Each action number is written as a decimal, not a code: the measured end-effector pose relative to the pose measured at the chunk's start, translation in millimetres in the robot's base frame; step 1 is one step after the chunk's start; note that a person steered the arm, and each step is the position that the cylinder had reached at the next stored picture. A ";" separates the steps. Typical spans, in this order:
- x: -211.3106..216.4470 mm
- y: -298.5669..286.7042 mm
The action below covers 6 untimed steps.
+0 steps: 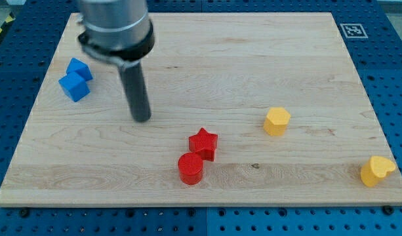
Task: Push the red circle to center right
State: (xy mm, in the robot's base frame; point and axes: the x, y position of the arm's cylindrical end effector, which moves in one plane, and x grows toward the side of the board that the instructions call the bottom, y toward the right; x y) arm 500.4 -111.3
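The red circle [190,168] lies on the wooden board near the bottom centre, touching the red star [204,143] just above and to its right. My tip [141,118] is on the board up and to the left of both red blocks, about a block's width away from them. The arm's dark rod rises from the tip to the grey body at the view's top left.
A blue cube and a blue triangle sit at the view's left. A yellow hexagon [277,121] lies right of centre. A yellow heart [376,170] lies at the bottom right corner. The board's edge [201,204] runs along the bottom.
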 end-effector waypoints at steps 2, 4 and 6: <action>93.4 12.2; 97.7 84.0; 103.7 127.8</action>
State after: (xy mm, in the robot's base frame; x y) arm 604.1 16.5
